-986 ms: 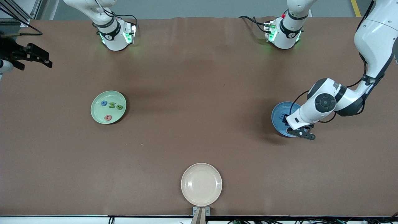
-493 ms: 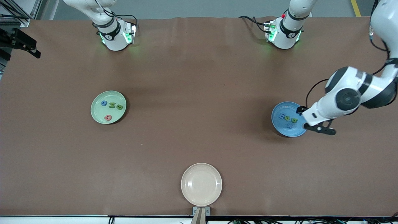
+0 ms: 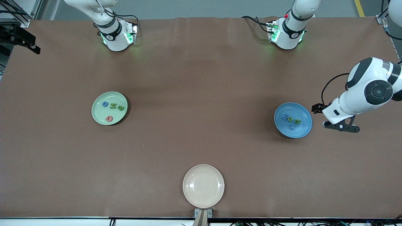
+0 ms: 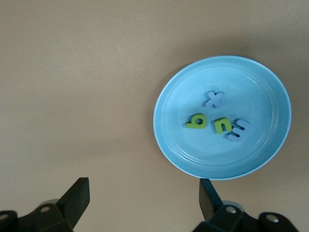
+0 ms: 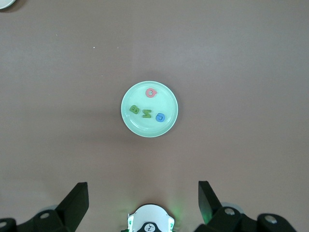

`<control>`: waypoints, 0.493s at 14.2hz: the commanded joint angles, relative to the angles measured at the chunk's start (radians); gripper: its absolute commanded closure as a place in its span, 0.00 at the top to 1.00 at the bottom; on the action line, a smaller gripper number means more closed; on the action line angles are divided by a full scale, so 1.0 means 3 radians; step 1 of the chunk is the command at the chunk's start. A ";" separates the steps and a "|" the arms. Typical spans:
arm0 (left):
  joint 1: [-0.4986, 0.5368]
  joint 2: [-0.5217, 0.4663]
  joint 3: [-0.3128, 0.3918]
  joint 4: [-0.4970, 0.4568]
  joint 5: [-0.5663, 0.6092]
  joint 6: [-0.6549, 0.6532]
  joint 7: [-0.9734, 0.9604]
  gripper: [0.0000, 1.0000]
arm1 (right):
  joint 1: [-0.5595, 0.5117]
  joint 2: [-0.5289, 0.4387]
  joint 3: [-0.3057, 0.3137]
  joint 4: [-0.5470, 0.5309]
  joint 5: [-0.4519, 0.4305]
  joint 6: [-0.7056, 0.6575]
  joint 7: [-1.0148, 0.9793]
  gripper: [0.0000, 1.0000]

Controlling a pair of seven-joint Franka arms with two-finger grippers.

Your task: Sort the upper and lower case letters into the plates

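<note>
Left gripper (image 3: 340, 125) hangs over bare table just beside the blue plate (image 3: 306, 127) toward the left arm's end, fingers (image 4: 77, 198) spread wide and empty, with four letters lying in that plate: two green (image 4: 197, 121), two blue (image 4: 212, 99). Right gripper (image 5: 142, 203) is up high at the right arm's end, jaws wide apart and empty, waiting. The mint plate (image 3: 97, 117) holds two green letters (image 3: 121, 108), a blue one (image 3: 105, 104) and the red-pink one (image 3: 109, 118); the cream plate (image 3: 203, 171) sits nearest the front camera.
</note>
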 commanded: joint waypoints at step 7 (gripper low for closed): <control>-0.0011 -0.0004 0.0004 0.0098 -0.0067 -0.0092 0.0013 1.00 | 0.0022 -0.0015 0.0062 0.0015 0.0048 -0.0034 0.0153 1.00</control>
